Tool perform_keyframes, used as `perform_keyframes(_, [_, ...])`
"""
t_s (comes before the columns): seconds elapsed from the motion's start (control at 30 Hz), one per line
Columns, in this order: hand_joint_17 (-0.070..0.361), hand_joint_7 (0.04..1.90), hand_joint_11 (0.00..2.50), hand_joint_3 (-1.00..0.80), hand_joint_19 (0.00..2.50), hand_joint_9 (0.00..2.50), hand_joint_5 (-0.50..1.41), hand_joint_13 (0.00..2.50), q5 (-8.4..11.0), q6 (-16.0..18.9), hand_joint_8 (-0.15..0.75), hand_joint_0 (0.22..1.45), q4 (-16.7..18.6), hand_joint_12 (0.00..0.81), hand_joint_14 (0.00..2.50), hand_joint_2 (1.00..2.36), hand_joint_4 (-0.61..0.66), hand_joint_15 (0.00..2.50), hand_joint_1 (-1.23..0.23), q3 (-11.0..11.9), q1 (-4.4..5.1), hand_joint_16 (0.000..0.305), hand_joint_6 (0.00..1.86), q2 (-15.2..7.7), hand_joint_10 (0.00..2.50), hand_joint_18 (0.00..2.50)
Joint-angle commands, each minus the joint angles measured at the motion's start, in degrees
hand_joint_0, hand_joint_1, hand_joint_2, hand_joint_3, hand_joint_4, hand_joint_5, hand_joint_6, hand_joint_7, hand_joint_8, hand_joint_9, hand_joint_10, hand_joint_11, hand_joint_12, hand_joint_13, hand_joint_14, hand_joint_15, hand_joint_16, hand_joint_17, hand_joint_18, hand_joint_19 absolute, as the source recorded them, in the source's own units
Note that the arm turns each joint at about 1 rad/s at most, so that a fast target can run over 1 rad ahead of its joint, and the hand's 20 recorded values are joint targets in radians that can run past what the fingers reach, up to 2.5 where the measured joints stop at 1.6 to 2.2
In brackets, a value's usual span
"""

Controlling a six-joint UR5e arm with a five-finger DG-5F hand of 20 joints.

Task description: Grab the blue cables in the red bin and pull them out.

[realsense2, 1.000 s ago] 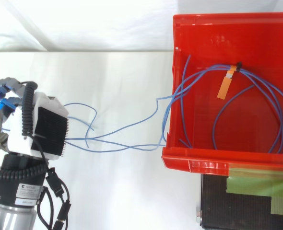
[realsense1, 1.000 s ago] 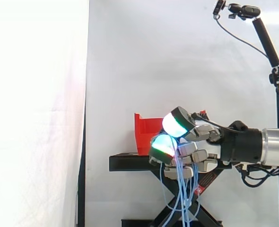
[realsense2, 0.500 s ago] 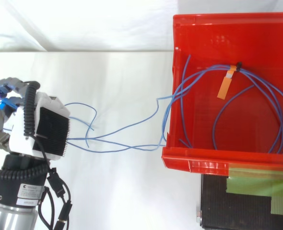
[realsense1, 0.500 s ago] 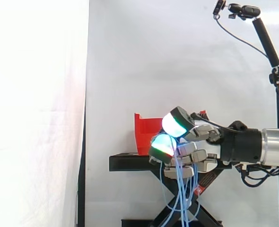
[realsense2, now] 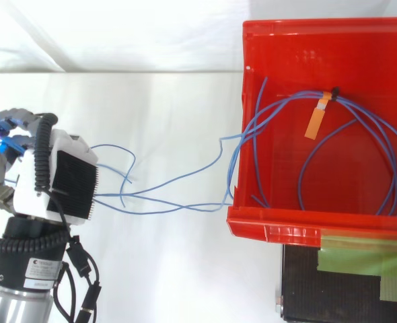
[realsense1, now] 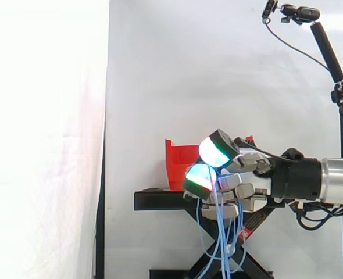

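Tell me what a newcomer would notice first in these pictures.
The hand, its fingertips glowing white and green, is curled round blue cables that dangle below it in the side view. From above, those cables stretch from the hand over the rim into the red bin at right, where loops lie.

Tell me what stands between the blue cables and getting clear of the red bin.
Nothing separate blocks them. The hand is shut on the blue cables, which cross one wall of the red bin; the loops inside are tied at an orange tag that may catch on that wall.
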Motion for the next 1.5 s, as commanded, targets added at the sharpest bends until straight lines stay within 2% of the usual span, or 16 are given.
perform_keyframes(0.0, [0.089, 0.63, 2.03, -1.00, 1.64, 1.63, 0.89, 1.14, 0.00, 0.12, 0.316, 0.83, -0.08, 0.295, 2.50, 1.00, 0.25, 0.55, -1.10, -0.01, -0.01, 0.040, 0.60, -0.01, 0.08, 1.20])
perform_keyframes(0.4, [0.088, 0.58, 1.99, -1.00, 1.66, 1.57, 0.83, 1.13, 0.00, 1.00, 0.311, 0.88, -0.17, 0.292, 2.50, 1.00, 0.24, 0.56, -1.11, -0.01, -0.01, 0.039, 0.69, -0.01, 0.15, 1.20])
perform_keyframes(0.67, [0.092, 0.55, 1.92, -1.00, 1.61, 1.54, 0.80, 1.13, 0.00, 1.17, 0.320, 0.81, -0.17, 0.299, 2.50, 1.00, 0.26, 0.53, -1.12, -0.01, 0.08, 0.041, 0.73, -0.01, 0.22, 1.19])
perform_keyframes(1.47, [0.099, 0.57, 1.90, -1.00, 1.46, 1.54, 0.81, 1.15, 0.00, 1.17, 0.332, 0.75, -0.17, 0.316, 2.50, 1.00, 0.27, 0.51, -1.12, -0.01, 0.08, 0.044, 0.69, -0.01, 0.28, 1.15])
